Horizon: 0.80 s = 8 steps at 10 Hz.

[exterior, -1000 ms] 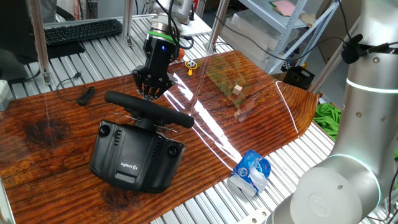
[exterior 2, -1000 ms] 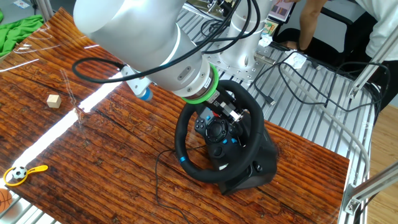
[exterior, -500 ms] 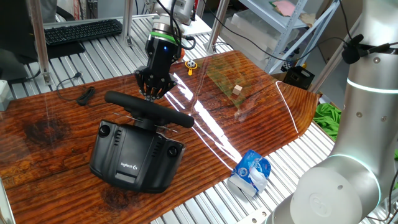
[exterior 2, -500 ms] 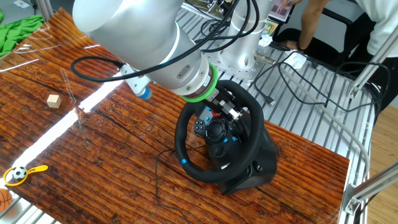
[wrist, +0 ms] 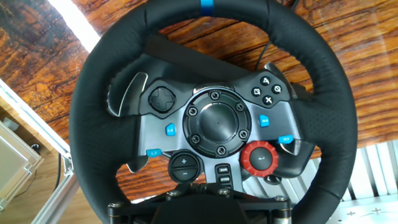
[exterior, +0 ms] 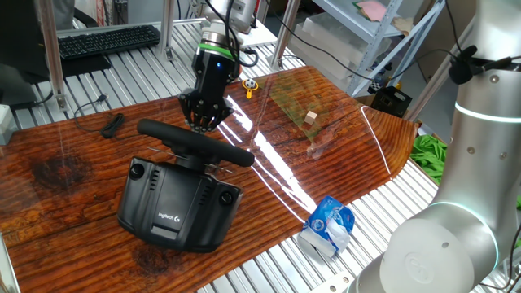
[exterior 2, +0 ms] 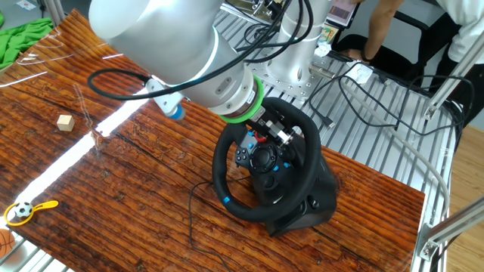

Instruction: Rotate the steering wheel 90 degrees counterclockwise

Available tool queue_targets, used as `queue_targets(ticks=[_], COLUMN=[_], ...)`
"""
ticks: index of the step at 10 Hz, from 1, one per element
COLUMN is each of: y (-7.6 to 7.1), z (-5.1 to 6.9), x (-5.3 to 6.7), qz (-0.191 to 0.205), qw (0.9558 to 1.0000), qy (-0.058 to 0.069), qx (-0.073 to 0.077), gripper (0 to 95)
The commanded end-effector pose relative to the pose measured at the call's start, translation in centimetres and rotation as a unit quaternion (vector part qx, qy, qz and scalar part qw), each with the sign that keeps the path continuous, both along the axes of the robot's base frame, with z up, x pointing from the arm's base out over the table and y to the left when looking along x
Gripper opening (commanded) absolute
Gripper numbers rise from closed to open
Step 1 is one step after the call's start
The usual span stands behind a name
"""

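Now, gripper (exterior: 200, 124): hovers just behind the wheel rim, finger spread unclear
Steering wheel (wrist: 214, 118): on its Logitech base (exterior: 175, 207) on the wooden surface (exterior: 73, 163), blue rim stripe (wrist: 207, 7) away from the gripper

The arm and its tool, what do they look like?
The arm is thick, rounded and glossy white-grey, with a glowing green ring near the wrist. In one fixed view a second joint shows a pale cyan ring. Black cables loop along it. The tool is black with dark fingers, topped by a black body carrying a small blue light and a silver collar.
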<state>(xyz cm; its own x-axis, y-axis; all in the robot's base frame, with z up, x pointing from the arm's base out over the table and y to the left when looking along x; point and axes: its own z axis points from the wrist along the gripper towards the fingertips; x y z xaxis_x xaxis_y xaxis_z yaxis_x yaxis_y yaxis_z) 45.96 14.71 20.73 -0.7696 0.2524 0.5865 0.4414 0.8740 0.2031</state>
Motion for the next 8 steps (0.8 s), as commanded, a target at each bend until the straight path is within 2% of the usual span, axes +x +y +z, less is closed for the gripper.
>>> queue_targets(ticks=[1,4,8], y=[-0.12,-0.2,-0.58], z=[0.01,-0.02,-0.02], x=[0.1,0.01,0.0], qz=[0.005,0.024,0.057], qw=[1.0,0.9996,0.9983], qy=[0.003,0.003,-0.002], qx=[0.003,0.011,0.012], gripper=[0.0,0.0,0.0])
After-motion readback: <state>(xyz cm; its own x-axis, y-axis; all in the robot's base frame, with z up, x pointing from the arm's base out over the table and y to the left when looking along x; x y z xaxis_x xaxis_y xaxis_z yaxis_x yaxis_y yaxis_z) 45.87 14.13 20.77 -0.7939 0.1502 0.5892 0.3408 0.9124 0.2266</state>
